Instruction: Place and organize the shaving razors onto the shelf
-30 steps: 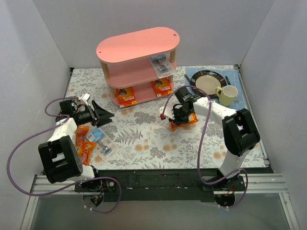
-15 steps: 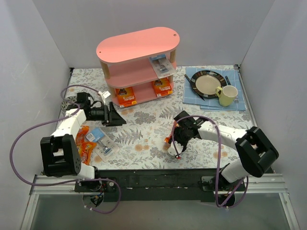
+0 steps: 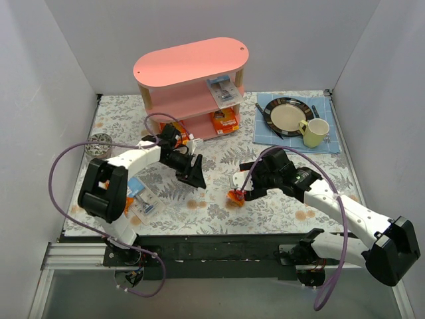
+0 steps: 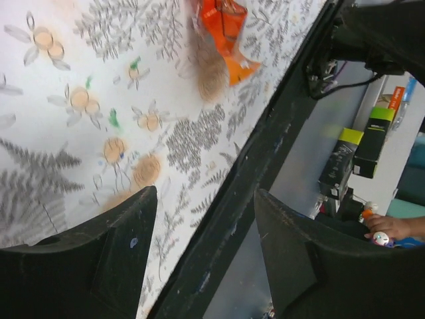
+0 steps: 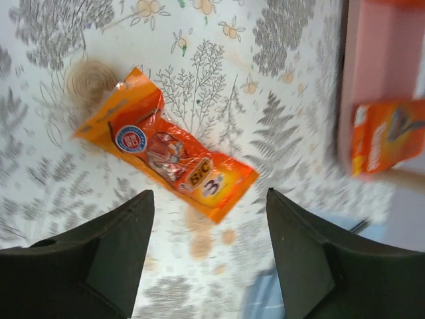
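bag [image 5: 166,166] lies flat on table [image 3: 212,153], directly below right gripper [image 5: 207,199], jaws wide and empty. long axis runs diagonal to closing line. left gripper [image 4: 204,199] spread, empty, farther off.

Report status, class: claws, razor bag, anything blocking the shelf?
Both open, empty: left claw, right claw. Orange bag flat on table below right claw, not shelved. Left arm crosses shelf front.
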Robot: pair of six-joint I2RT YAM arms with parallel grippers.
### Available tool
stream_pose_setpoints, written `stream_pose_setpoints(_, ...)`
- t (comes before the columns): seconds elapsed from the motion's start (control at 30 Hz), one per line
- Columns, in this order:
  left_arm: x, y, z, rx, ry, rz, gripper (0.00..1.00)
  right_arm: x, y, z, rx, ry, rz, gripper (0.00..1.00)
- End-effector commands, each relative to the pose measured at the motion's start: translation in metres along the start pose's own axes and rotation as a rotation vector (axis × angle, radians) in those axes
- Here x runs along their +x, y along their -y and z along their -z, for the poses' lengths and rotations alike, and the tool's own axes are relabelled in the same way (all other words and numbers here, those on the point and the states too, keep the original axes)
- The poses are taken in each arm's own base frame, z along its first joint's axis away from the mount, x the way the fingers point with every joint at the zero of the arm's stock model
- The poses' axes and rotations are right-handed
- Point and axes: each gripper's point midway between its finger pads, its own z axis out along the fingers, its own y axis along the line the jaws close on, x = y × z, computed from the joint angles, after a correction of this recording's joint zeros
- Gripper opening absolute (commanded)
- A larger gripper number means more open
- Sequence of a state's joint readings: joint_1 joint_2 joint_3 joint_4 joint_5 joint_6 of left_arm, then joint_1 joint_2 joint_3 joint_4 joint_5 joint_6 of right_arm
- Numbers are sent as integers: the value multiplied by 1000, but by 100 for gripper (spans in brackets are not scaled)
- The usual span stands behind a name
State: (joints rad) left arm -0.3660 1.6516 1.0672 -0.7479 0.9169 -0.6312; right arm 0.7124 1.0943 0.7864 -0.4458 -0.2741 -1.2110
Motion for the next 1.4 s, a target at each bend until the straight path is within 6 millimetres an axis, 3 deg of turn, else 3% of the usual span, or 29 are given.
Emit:
stream_pose_setpoints(0.0,-36,-6,-27,-54,-5,-51,59,1,7,3,124,-7,-601,75)
stream_pose_setpoints(0.17,-43,3,-68,-23,-85,-86,59,20,18,10,225,-9,-1090,80)
stream_pose_setpoints(0.2,-40,3,-78,-18,-111,-88,60,33,23,15,263,-14,-1143,81)
stream_pose_setpoints(0.4,-35,8,-106,16,-166,-70,61,86,27,31,356,-62,-1342,80)
stream_pose_setpoints(0.63,-29,18,-129,82,-218,-55,60,107,23,34,373,-57,-1473,79)
stream_pose_setpoints(0.73,-29,18,-138,93,-232,-38,52,112,18,34,373,-66,-1497,79)
stream_pose_setpoints(0.8,-26,21,-142,123,-244,-31,29,115,17,36,380,-67,-1507,78)
stream_pose_setpoints(0.9,-23,24,-140,139,-248,-28,4,117,17,39,395,-69,-1517,78)
stream_pose_setpoints(0.93,-23,25,-139,141,-247,-30,2,118,16,39,397,-70,-1521,77)
stream_pose_setpoints(1.1,-18,41,-119,171,-234,-77,0,120,18,44,410,-71,-1534,75)
stream_pose_setpoints(1.37,-15,57,-40,126,-79,-214,0,126,27,44,408,-85,-1518,73)
